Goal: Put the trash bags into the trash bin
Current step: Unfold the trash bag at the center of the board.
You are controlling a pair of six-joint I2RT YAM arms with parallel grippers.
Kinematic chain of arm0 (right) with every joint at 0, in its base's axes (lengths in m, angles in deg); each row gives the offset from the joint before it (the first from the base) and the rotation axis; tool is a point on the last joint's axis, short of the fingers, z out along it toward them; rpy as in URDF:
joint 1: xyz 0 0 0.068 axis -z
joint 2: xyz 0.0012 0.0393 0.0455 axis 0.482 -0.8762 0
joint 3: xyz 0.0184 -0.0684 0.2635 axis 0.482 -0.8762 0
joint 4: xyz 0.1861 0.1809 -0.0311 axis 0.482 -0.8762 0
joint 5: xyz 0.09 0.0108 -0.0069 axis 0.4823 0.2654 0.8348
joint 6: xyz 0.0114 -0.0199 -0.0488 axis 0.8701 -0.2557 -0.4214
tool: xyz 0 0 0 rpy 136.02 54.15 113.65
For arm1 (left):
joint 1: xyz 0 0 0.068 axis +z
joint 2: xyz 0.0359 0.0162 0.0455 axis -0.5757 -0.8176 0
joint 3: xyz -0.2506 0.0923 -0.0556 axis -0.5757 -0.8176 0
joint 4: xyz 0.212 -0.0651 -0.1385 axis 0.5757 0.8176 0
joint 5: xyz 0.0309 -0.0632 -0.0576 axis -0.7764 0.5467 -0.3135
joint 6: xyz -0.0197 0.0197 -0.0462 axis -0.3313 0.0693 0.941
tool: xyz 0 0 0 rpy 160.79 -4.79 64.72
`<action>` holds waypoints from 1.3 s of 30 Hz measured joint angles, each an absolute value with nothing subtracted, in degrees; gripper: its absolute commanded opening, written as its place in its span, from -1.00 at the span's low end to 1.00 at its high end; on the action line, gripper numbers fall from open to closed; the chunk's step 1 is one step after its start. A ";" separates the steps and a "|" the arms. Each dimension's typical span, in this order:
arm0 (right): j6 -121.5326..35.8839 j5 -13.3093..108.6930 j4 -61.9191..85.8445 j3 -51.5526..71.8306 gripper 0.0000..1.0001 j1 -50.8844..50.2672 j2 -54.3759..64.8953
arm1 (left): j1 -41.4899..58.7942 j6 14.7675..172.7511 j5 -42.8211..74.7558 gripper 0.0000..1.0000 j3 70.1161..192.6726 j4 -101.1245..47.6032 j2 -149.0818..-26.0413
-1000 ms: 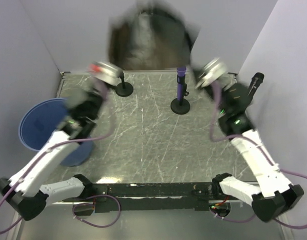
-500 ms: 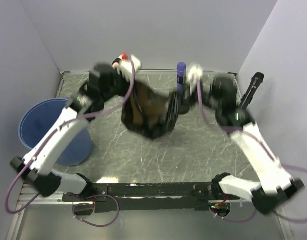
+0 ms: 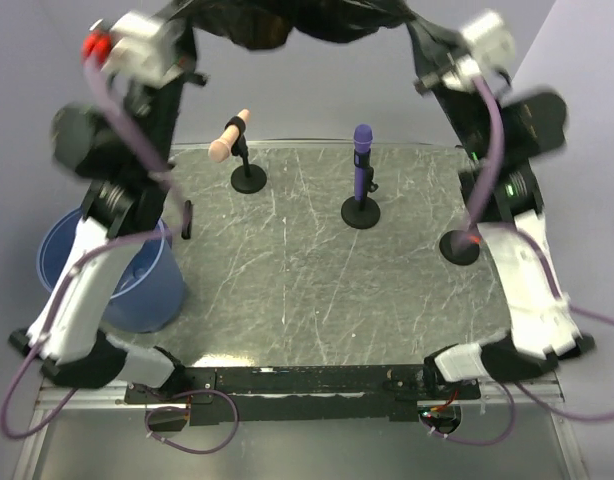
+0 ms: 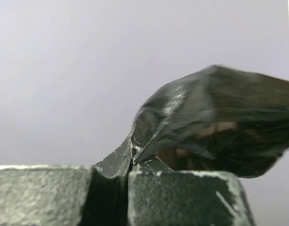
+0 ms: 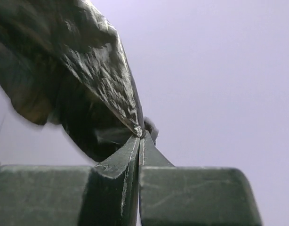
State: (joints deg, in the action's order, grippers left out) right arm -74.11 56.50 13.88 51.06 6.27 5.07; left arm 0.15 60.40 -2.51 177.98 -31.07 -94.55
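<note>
left tool (image 4: 127, 172) and right tool (image 5: 138, 157) each clamp an edge of the black trash bag (image 3: 287, 22) i hold high over the table (image 3: 307, 290).

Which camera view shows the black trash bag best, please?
The left wrist view: much of the black trash bag shows, a corner pinched in the left gripper. The right wrist view shows another corner in the right gripper; the top view crops it.

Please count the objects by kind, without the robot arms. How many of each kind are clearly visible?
Black trash bag: 1
Blue trash bin: 1
Stands: 3, the pink-tipped stand, the purple stand and the black-based stand at the right
Total: 5
</note>
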 measured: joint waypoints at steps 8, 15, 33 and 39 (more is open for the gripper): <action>-78.87 55.95 21.05 8.39 -1.00 2.51 24.85 | -0.95 58.15 3.41 -0.99 139.12 -35.73 -78.76; -77.78 66.99 -11.32 -25.14 -1.00 0.33 26.62 | -1.14 62.02 20.22 -0.99 129.24 9.49 -102.13; -71.51 55.69 2.58 44.35 -1.00 7.45 1.85 | 1.92 63.39 -7.06 -0.99 190.27 -12.78 -109.67; -77.89 58.53 19.54 52.81 -1.00 3.78 4.69 | -3.13 51.55 -2.36 -0.98 182.09 -40.49 -101.45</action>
State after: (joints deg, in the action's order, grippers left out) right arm -77.89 58.53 19.54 52.81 3.78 4.69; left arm -3.13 51.55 -2.36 182.09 -40.49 -101.45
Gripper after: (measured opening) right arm 0.004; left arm 0.012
